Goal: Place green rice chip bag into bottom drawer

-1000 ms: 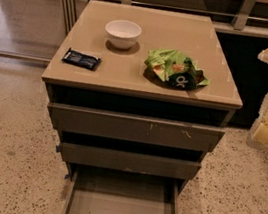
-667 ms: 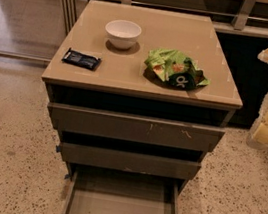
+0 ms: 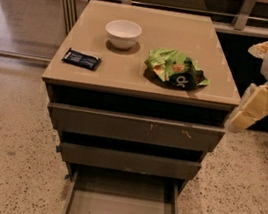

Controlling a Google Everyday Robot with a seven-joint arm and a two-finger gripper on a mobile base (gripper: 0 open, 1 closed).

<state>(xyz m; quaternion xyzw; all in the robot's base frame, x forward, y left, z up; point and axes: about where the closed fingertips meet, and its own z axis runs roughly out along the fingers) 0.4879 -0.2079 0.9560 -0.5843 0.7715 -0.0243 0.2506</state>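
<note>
White bowl (image 3: 123,33) mid-back, dark packet (image 3: 82,59) front-left, green rice chip bag (image 3: 175,69) front-right on the tan surface (image 3: 186,31); end effector (image 3: 253,107) beyond its right edge, open and empty.

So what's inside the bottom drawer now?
Only its plain grey floor shows in the bottom drawer; its back is hidden under the middle drawer. The green rice chip bag sits on the cabinet top; the hand hangs to its right.

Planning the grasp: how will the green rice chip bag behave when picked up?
The green rice chip bag looks crumpled, so probably floppy and light. Its foil seems glossy, perhaps slippery. The gripper hangs beside the cabinet, apart from the bag.
</note>
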